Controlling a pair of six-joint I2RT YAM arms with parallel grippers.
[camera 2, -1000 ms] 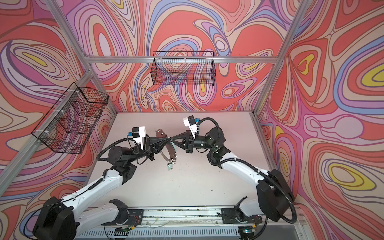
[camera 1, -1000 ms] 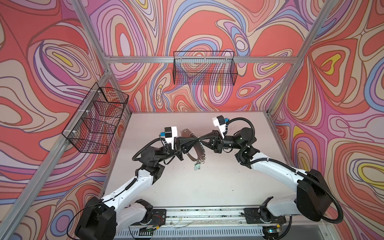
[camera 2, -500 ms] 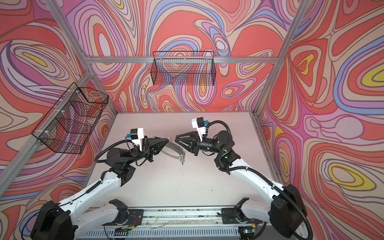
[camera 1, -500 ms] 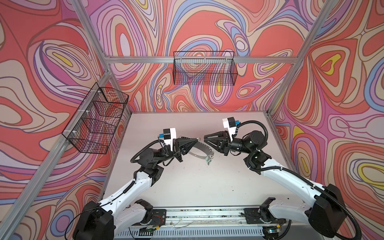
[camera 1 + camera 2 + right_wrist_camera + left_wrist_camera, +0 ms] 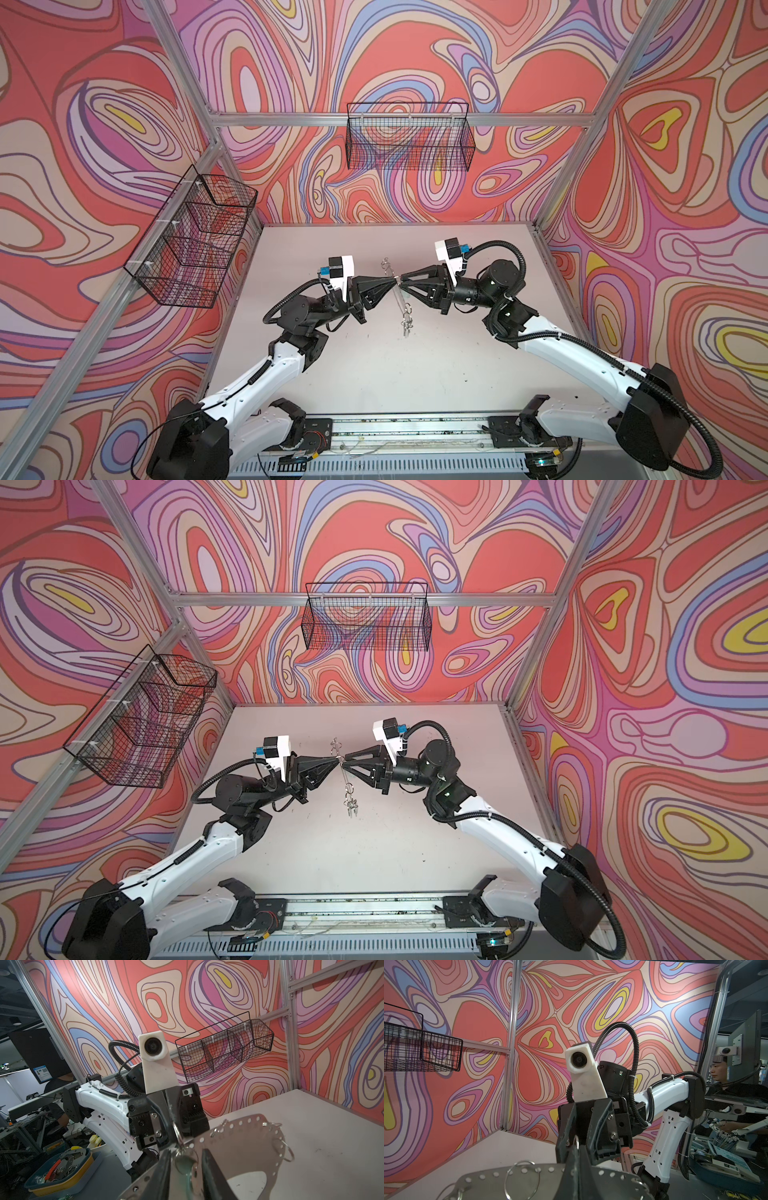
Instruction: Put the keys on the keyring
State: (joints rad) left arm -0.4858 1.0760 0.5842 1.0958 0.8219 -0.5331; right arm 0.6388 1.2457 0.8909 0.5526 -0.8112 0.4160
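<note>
The keyring (image 5: 397, 296) hangs above the counter (image 5: 415, 374), its rim clamped tight in the left gripper (image 5: 391, 283) so the edge faces the right gripper (image 5: 404, 283). That gripper's jaws stand slightly parted around a key (image 5: 184, 1162) at the rim, apparently pinching nothing.

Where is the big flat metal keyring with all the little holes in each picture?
Top view: the keyring is a thin slanted sliver, seen edge-on, mid-picture.
Top view: the same sliver, mid-picture again.
Left wrist: close to the camera, a flat holed plate.
Right wrist: close to the camera, a holed plate with its large hole showing.
Shared landmark: the pale table shows in all four.
</note>
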